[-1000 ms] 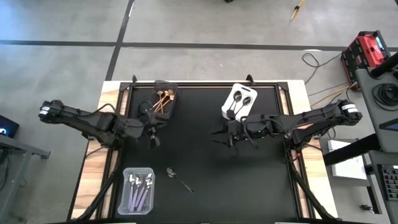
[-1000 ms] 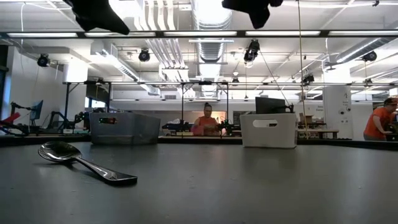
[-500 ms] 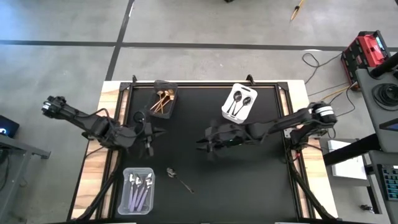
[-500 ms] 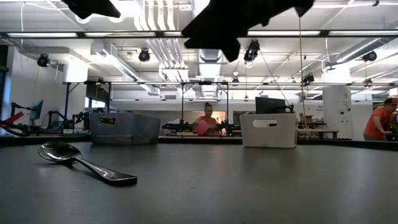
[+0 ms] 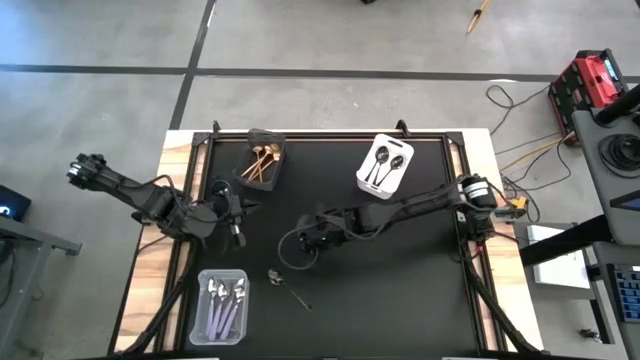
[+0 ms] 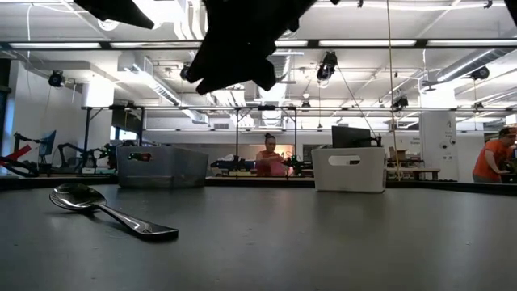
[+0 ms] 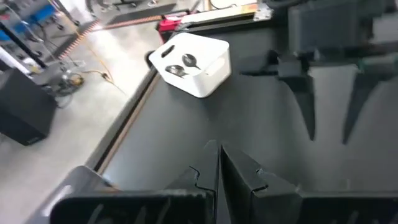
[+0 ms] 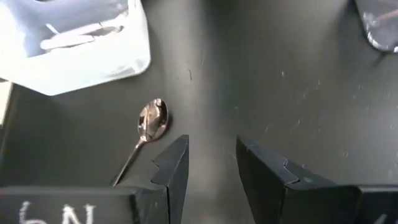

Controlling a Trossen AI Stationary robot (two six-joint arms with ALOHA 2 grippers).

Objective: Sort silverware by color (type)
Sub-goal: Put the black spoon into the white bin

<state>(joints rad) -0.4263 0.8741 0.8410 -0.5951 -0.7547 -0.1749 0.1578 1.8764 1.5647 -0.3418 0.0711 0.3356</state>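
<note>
One shiny spoon point(image 5: 286, 284) lies flat on the black mat near the front edge, its bowl toward the left; it also shows in the low view point(image 6: 105, 208) and the right wrist view point(image 8: 149, 126). My right gripper point(image 5: 300, 248) hangs above the mat just behind and to the right of the spoon. It is open, with nothing between its fingers point(image 8: 211, 163). My left gripper point(image 5: 238, 218) is shut and empty point(image 7: 219, 163), raised over the mat's left side.
A clear bin point(image 5: 222, 306) with lilac-handled spoons stands at the front left, close to the lone spoon. A dark bin point(image 5: 263, 160) with gold spoons sits at the back left. A white bin point(image 5: 385, 165) with dark spoons sits at the back right. People are in the room behind.
My right gripper has reached out from the mat's right half toward the table's left and near edge. It has sunk and rolled, and now stands close to the lone spoon. My left gripper has drawn a little toward the left edge. The spoon has not moved.
</note>
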